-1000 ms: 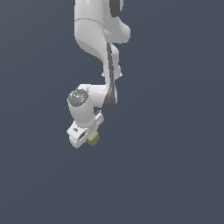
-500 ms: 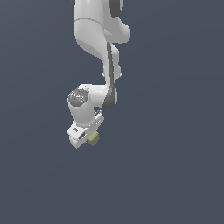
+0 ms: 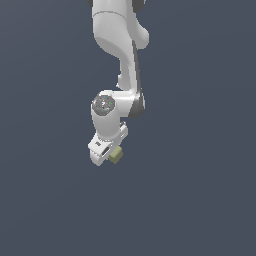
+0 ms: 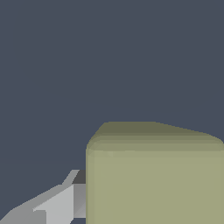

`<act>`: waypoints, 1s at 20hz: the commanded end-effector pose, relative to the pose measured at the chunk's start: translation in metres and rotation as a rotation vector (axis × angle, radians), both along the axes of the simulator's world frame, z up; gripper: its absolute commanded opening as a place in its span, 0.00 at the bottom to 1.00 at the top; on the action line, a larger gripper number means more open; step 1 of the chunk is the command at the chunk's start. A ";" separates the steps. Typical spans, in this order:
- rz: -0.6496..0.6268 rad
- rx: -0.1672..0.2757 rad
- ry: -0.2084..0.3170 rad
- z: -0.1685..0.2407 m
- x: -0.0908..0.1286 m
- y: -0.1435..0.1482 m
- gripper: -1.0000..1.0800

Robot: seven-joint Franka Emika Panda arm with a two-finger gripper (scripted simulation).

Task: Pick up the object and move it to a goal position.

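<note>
The object, a small pale olive-tan cube (image 3: 116,155), hangs at the lower end of the white arm in the exterior view, held by my gripper (image 3: 113,154). The white hand sits just to the exterior view's left of the cube and above it. In the wrist view the cube (image 4: 153,179) looms large and close, with one grey finger (image 4: 52,203) pressed flat against its side. The other finger is hidden behind the cube. The gripper is shut on the cube.
The white arm (image 3: 122,55) reaches down from the top of the exterior view. All around is a plain dark grey-blue backdrop with no other objects or edges visible.
</note>
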State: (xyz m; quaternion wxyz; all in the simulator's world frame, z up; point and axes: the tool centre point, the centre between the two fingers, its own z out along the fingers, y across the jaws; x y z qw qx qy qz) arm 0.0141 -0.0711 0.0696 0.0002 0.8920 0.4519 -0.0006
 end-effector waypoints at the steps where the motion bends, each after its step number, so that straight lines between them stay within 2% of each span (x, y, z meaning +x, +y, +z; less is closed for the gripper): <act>1: 0.002 0.000 -0.001 0.011 -0.003 0.024 0.00; 20: 0.002 0.000 -0.001 0.113 -0.028 0.242 0.00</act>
